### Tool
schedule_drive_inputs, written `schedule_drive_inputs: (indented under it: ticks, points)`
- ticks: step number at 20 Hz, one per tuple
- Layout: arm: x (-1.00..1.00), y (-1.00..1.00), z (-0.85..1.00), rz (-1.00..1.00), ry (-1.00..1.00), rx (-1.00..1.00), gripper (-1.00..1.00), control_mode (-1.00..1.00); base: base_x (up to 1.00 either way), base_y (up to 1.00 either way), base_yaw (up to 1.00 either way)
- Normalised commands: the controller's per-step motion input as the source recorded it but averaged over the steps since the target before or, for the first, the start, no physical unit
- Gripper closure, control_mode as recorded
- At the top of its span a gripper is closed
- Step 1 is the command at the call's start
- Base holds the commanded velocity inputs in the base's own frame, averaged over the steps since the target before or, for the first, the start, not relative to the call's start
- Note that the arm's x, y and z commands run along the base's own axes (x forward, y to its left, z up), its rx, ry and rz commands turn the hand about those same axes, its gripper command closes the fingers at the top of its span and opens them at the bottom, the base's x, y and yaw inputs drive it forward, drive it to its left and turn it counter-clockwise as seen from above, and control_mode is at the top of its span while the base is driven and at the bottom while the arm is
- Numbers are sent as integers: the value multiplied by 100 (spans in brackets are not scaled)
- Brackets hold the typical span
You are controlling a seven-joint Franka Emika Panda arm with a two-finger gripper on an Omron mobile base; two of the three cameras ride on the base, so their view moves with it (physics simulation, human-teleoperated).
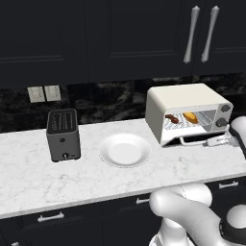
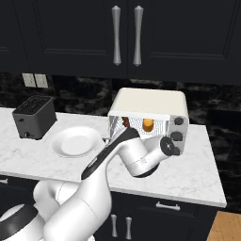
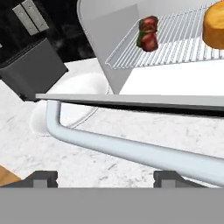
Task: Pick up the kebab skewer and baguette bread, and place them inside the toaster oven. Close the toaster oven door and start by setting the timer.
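The cream-white toaster oven (image 1: 185, 98) stands at the counter's right end with its door (image 1: 192, 138) hanging open. On its wire rack (image 3: 175, 41) lie the dark red-brown kebab skewer (image 3: 148, 34) on the left and the golden baguette bread (image 3: 215, 25) on the right. Both also show in the left base view, skewer (image 1: 171, 118) and baguette (image 1: 190, 116). My gripper (image 1: 217, 141) is at the door's front right edge. In the hand view the gripper (image 3: 105, 179) is open, its fingertips (image 3: 43, 178) wide apart just below the silver handle (image 3: 131, 150) and the door's edge (image 3: 131, 101).
A white plate (image 1: 124, 150) lies mid-counter, left of the oven, and a dark grey slot toaster (image 1: 63, 134) stands further left. Three dark knobs (image 2: 178, 121) sit on the oven's right side. My arm crosses in front of the oven (image 2: 150, 106). Dark cabinets hang overhead.
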Motion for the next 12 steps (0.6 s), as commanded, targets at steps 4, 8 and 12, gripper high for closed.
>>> schedule_drive_inputs:
  ticks: [4,8,12]
  points:
    - [89,61,2,-1,-7,0,-100,-100,0,0,0]
    - [71,42,14,0,0,0,-100,-100,0,0,0]
    - [62,36,12,0,0,0,-100,-100,0,0,0]
